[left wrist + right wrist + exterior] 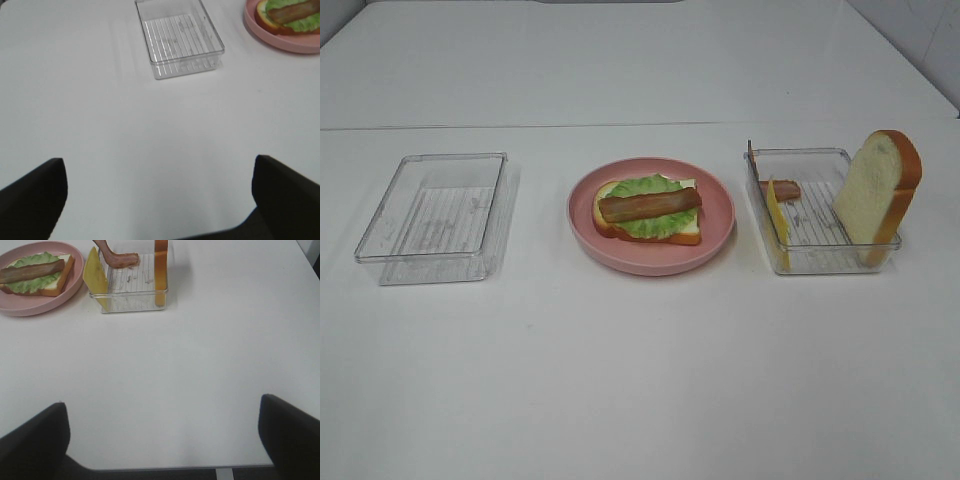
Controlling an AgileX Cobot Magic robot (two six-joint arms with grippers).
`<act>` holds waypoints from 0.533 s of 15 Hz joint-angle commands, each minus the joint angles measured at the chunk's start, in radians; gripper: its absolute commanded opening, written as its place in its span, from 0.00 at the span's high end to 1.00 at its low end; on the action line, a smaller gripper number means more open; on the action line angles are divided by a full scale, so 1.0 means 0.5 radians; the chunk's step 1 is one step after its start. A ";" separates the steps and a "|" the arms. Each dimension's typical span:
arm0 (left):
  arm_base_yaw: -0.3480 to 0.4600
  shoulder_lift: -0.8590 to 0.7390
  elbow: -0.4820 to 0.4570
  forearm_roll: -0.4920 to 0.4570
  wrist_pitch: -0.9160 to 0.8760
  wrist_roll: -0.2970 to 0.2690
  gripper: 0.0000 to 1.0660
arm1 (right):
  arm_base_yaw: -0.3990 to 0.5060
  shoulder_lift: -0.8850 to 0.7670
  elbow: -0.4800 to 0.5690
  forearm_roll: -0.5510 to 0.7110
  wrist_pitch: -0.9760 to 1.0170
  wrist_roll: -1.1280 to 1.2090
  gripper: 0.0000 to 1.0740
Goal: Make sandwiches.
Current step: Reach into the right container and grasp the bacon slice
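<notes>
Nearest, we see the left fingers (32,197) set wide apart over the bare worktop (640,390), holding nothing; the right fingers (290,432) stand equally wide apart and also grip nothing. Farther back, three items lie in a row across the worktop. We find the sandwich (648,210) at the centre, on a pink plate (650,266): a flat bread base (603,215) topped with green lettuce (655,228) and a brown bacon strip (650,205). Left of the plate sits a clear tray (380,250). Right of it, a second clear tray (820,265) holds a yellow cheese slice (778,225) leaning on its left wall, a bacon piece (783,189), and an upright bread slice (877,190) against its right wall.
</notes>
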 commanded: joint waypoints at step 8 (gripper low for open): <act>0.176 -0.214 0.006 -0.012 -0.008 -0.010 0.14 | -0.010 -0.060 0.002 0.012 -0.018 -0.016 0.08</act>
